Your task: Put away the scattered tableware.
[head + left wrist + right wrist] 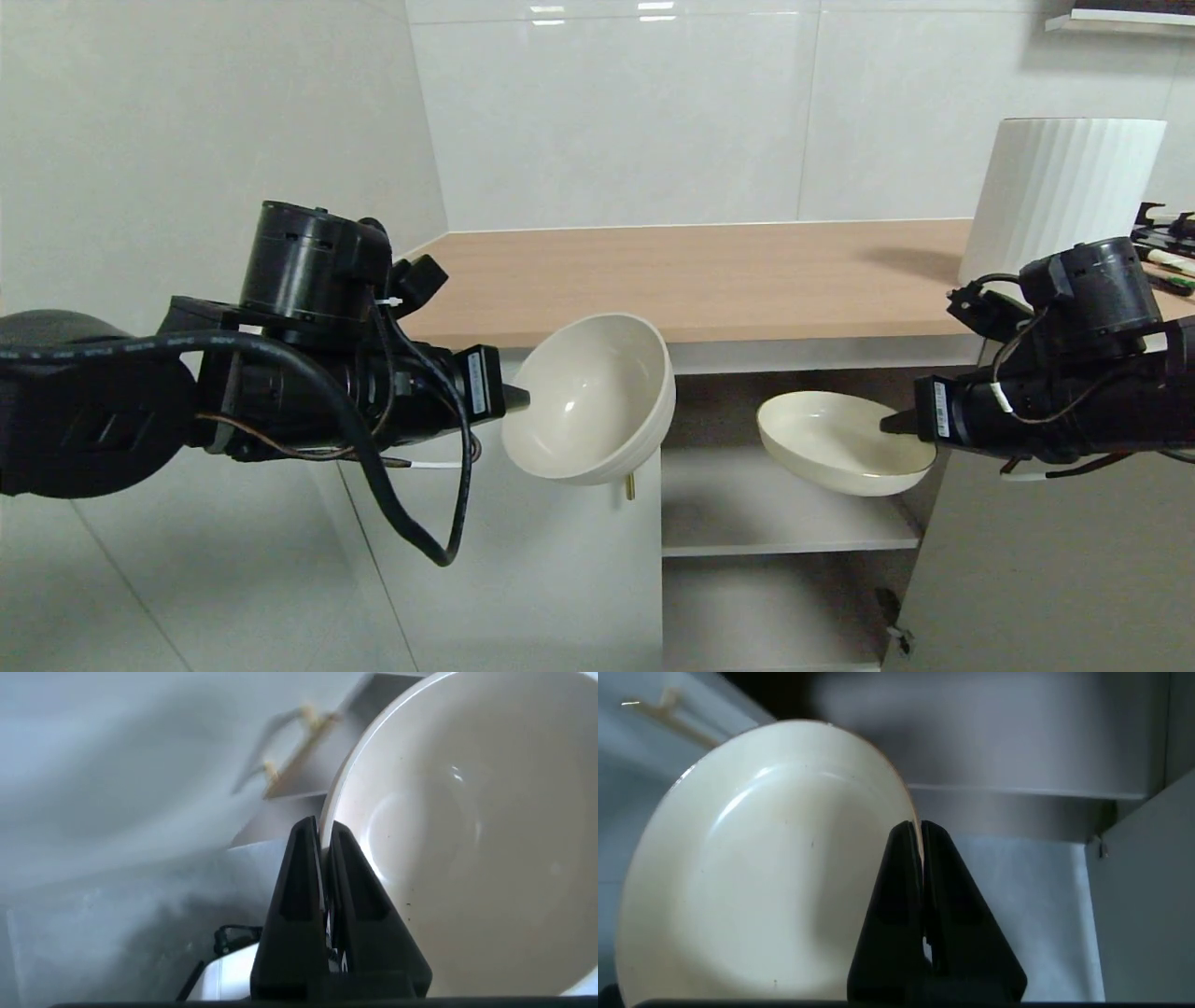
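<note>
The task looks to be about at its midpoint: 2 pieces of tableware are in hand and neither is put away yet.

The left gripper (521, 399) is clenched on the rim of a deep white bowl (597, 401), which hangs in the air on the left, tipped on its side with its opening facing the camera, in front of the table (709, 271) edge and above a closed cupboard door. The right gripper (892, 425) is clenched on the rim of a shallow cream plate (831, 439), held nearly level in front of the open cupboard under the table, above its upper shelf (775, 509) and not touching it.

By my judgement, the picking up is done for these 2 pieces. What is left is to carry each into the cupboard, set it on a shelf and let go. The plate is the nearer to its place; the bowl is off to the left of the opening and would need levelling first.

A ribbed white container (1064, 196) stands on the far right of the table, with some dark items (1162, 247) beside it that I cannot identify; whether these belong to the task I cannot tell.
</note>
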Controlling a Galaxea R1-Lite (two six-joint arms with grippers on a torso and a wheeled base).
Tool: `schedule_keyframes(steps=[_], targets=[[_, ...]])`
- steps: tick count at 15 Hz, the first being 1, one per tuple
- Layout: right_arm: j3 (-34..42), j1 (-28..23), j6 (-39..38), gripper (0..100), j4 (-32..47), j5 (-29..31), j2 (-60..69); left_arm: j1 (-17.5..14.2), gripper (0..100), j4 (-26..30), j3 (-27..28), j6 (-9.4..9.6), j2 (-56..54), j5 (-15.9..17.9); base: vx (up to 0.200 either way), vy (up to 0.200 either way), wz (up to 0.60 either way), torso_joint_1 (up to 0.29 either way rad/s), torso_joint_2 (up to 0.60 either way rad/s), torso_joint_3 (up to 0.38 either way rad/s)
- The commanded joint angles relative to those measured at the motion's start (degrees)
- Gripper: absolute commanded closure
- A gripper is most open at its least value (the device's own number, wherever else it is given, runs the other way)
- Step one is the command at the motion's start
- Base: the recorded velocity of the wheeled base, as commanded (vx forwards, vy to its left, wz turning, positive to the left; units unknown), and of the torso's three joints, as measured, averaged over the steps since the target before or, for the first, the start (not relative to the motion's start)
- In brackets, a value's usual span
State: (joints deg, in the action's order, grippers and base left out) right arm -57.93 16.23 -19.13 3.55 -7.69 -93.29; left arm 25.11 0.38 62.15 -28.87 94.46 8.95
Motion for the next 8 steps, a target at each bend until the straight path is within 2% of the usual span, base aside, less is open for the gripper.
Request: schedule_keyframes(steps=[1,4,6,8], targets=[[0.01,0.03,0.05,100,-0.03,-0.04,-0.22,0.02,100,-0.03,-0.01,-0.05,0.11,0.02,0.0,0.0,0.0,0.0,0.0,0.0],[0.01,0.21,0.49,100,-0.03,-0.13,-0.66,0.2,100,0.06,-0.1,0.13,-0.25,0.1,0.0,0.0,0.0,0.0,0.0,0.0],[-0.25,1.44,1.72,100,-0.12,-0.22,-3.82,1.52,100,0.15,-0.71,1.88,-0.16,0.37,0.0,0.0,0.0,-0.093,0.16,0.12],[-0.61,2.85,2.87,100,-3.46,0.13,-9.19,2.75,100,0.15,-1.68,3.29,0.54,0.9,0.0,0.0,0.0,-0.024,0.07,0.039]])
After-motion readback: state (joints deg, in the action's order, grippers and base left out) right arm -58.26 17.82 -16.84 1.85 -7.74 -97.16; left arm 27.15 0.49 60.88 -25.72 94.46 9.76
